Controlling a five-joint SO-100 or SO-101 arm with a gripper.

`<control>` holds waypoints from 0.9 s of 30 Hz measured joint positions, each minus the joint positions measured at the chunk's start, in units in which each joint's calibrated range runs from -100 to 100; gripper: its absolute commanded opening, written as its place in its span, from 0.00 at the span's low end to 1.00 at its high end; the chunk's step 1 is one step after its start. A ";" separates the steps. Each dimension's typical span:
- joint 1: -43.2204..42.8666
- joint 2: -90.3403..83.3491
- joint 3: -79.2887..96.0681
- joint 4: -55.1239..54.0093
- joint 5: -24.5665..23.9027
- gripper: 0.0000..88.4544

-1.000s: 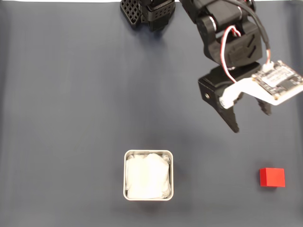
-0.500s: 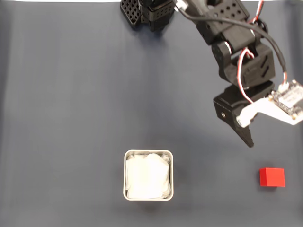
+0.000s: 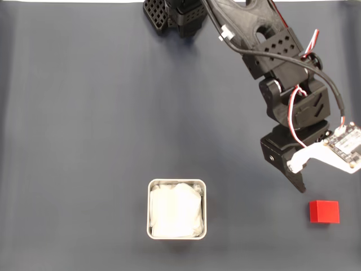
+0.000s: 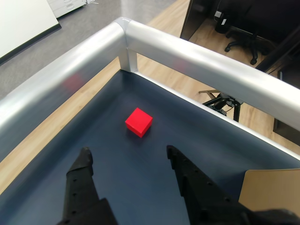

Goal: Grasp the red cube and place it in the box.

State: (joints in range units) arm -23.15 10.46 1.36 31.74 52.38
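The red cube (image 3: 324, 212) lies on the dark mat near the lower right corner of the fixed view. The box (image 3: 176, 209), a silvery square tin lined with crumpled white tissue, stands well to its left at bottom centre. My gripper (image 3: 316, 179) hovers just above and slightly left of the cube, one black fingertip showing and the other hidden under the wrist camera board. In the wrist view the gripper (image 4: 127, 154) is open, nothing between its black fingers (image 4: 84, 161), and the red cube (image 4: 138, 122) sits a short way ahead of the gap.
The arm's base (image 3: 175, 14) stands at the top edge of the mat. A silvery metal rail (image 4: 187, 56) borders the mat just beyond the cube, meeting at a corner. Bare mat lies between cube and box.
The arm has swung down and to the right in the fixed view, bringing the open gripper from mid-right to just above the red cube. Cube and box have not moved.
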 measured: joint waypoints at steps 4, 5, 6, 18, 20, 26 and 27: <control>0.00 2.95 -2.44 -0.16 -0.49 0.44; 0.00 3.56 -2.89 -0.16 -0.59 0.44; 0.00 4.17 -3.35 -0.24 -0.68 0.44; -0.45 11.98 -9.49 -1.43 -1.95 0.46; -0.52 13.20 -10.58 -1.67 -2.10 0.46; -0.74 16.93 -13.92 -1.83 -2.44 0.46; -0.74 17.54 -14.56 -1.83 -2.49 0.46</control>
State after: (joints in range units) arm -23.89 28.01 -13.20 29.91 49.89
